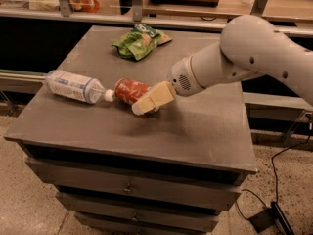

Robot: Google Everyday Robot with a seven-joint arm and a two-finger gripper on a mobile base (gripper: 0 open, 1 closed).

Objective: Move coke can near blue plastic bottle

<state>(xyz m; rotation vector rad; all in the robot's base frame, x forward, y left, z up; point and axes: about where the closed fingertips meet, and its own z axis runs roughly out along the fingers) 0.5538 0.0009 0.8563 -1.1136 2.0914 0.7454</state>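
The coke can (128,90), red with a silver end, lies on its side near the middle of the grey cabinet top (195,126). Its left end nearly touches the white cap of the blue plastic bottle (73,86). The bottle lies on its side at the left, cap pointing right. My gripper (149,101) reaches in from the right on the white arm (234,58) and sits at the can's right end, low over the top. It hides that end of the can.
A green snack bag (141,40) lies at the back of the cabinet top. A counter with shelves (146,4) runs behind. Drawers sit below the front edge. A cable and plug (274,214) lie on the floor at the right.
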